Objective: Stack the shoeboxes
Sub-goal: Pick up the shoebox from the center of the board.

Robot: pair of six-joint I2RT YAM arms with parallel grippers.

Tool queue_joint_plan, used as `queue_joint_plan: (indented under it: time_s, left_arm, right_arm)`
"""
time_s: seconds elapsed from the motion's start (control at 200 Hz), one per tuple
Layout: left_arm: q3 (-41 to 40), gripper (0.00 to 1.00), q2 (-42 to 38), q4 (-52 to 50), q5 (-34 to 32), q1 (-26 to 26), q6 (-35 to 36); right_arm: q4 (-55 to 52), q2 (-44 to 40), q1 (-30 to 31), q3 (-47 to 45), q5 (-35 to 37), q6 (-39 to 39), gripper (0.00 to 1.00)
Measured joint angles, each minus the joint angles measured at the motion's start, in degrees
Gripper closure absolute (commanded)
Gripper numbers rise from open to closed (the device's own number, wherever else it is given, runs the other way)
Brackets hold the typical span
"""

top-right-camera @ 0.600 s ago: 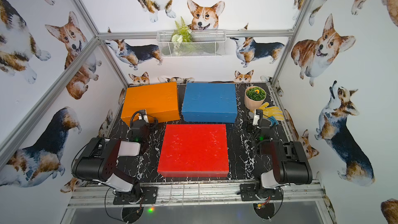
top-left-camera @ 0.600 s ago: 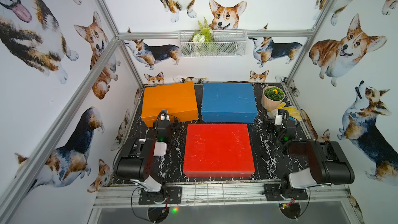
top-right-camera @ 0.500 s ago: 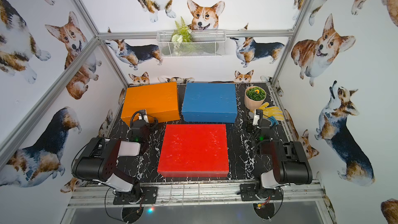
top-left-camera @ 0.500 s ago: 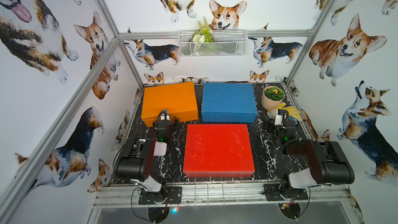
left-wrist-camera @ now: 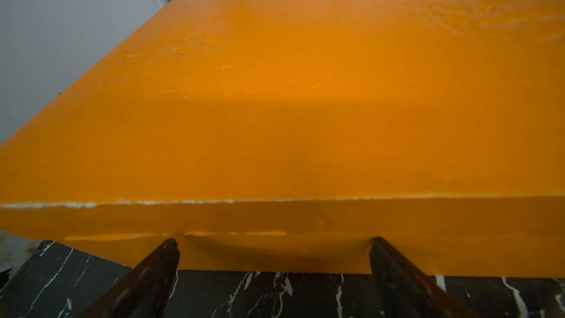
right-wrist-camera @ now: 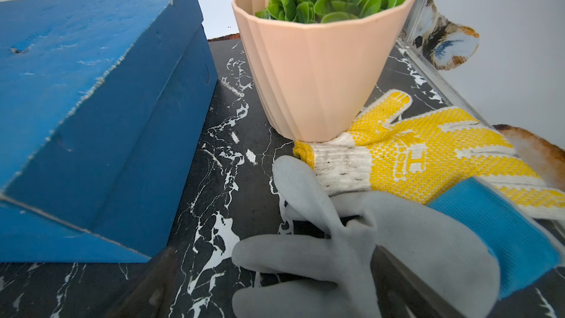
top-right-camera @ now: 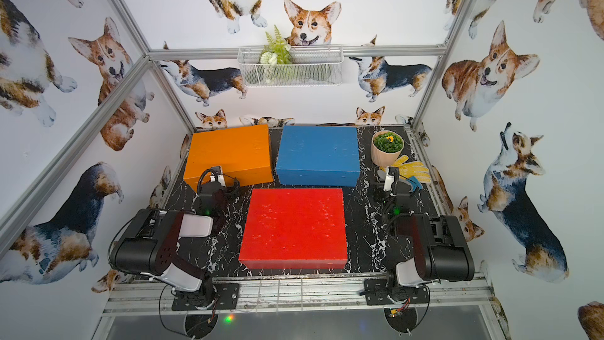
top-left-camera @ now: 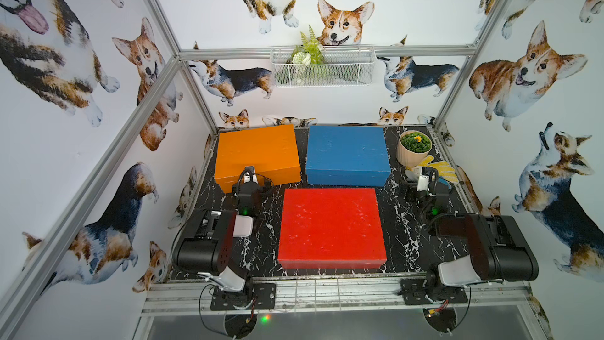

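While left tool (left-wrist-camera: 272,240) and right tool (right-wrist-camera: 272,252) gape, orange box (top-left-camera: 256,150), blue box (top-left-camera: 346,150), red box (top-left-camera: 330,224) lie lengthwise left-right.

The only lettering that can be read is on the yellow-dotted work glove (right-wrist-camera: 428,148) in the right wrist view, which lies with its cuff against the foot of the pink flowerpot (right-wrist-camera: 315,65). A large yellow capital "H" is printed among the grip dots on the glove. Beside it runs a row of smaller yellow capitals, turned sideways to the camera, that look like "HOM", though the rest cannot be made out. In both top views the same glove (top-left-camera: 441,170) (top-right-camera: 413,170) shows right of centre in the frame, with its print too small to read.
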Motion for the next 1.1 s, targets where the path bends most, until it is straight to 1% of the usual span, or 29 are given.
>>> queue_joint_plan:
  time_s: [0.936,0.986,1.101]
  left_arm:
    - [0.0,0.0,0.0,0.04,0.0,0.0,0.0]
    - [0.0,0.0,0.0,0.04,0.0,0.0,0.0]
    - [0.0,0.0,0.0,0.07,0.0,0.0,0.0]
  right_arm:
    - [0.76,0.31,0.09,-0.02,0.2,-0.02,0.0]
    - [2.78,-0.46,0.13,-2.19,1.6,0.13,0.0]
    - [5.18,-1.62,0.24,-5.79,8.52,2.14,0.0]
